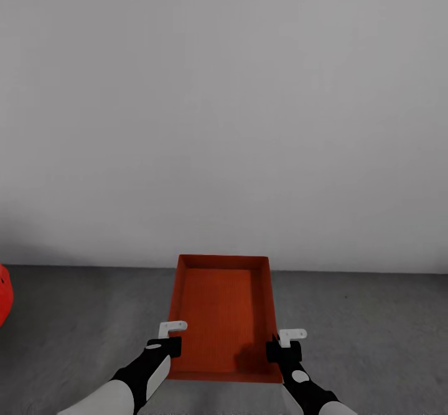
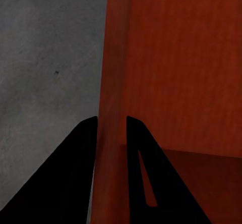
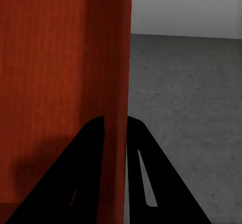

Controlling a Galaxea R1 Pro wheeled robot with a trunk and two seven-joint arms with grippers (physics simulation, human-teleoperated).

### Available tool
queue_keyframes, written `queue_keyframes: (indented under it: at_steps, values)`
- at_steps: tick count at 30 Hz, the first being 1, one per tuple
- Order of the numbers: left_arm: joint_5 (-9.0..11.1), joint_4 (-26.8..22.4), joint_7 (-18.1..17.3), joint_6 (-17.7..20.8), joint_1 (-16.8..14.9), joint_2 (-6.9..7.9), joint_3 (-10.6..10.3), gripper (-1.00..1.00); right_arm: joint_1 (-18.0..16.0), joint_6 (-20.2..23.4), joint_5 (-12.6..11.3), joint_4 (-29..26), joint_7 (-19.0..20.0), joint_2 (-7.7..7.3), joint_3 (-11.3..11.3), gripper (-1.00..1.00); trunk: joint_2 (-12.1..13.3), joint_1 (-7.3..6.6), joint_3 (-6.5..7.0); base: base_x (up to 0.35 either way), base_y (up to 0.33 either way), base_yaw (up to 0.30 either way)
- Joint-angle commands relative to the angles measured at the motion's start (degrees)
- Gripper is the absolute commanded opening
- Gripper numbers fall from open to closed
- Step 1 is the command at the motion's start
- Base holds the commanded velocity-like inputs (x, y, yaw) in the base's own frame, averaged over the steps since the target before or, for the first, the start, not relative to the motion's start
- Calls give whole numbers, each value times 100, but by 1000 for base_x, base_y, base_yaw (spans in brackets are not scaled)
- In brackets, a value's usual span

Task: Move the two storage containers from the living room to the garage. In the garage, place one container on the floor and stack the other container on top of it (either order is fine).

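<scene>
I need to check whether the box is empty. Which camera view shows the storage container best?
The head view: it shows the whole storage container, open top and bare inside, held between the left gripper and right gripper. The left wrist view and right wrist view each show just one side wall pinched between fingers, plus part of the inside.

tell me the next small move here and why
Probably lower the storage container straight down toward the concrete floor. Both grippers, left and right, pinch its side walls, with the fingers straddling the wall. The white wall is close ahead, so there is little room to go forward. I cannot tell how high it hangs.
</scene>
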Motion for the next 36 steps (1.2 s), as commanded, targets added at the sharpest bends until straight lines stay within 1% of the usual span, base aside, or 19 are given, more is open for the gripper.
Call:
queue_keyframes:
  at_steps: [1, 36]
  values:
    - [-103, -36, 74, 20, -5, 56, 103, -100, -3, -18, 32, 16, -18, 1, -183, -100, -6, 1, -16, 0, 0, 0]
    - [-100, -29, 73, 20, -8, 46, 112, -100, -3, -18, 32, 15, -18, 1, -183, -100, -6, 1, -335, 0, 0, 0]
